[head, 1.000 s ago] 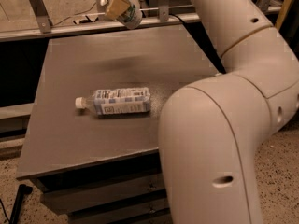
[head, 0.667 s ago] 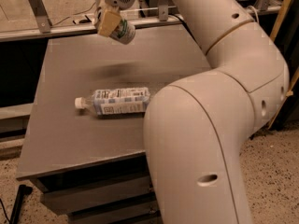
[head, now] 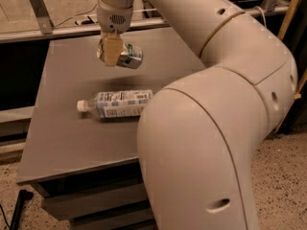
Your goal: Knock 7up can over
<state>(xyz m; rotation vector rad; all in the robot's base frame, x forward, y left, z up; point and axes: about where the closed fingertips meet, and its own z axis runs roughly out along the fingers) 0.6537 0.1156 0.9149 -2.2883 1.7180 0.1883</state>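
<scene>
The 7up can [head: 130,56], silver with green markings, is on its side in the air above the grey table [head: 62,128], with its silver end pointing right. My gripper [head: 113,52] hangs from the wrist at the upper left and is opening around the can's left part. The can casts a faint shadow on the table just behind the bottle. It touches neither the table nor the bottle.
A clear plastic bottle [head: 119,103] with a white-blue label lies on its side mid-table, cap to the left. My bulky arm [head: 211,128] covers the table's right side. A metal rail [head: 57,30] runs behind the table. A black object [head: 19,200] lies on the floor at the lower left.
My gripper has carried the can down and slightly left, from near the table's far edge to a spot just behind the lying bottle. The bottle has not moved.
</scene>
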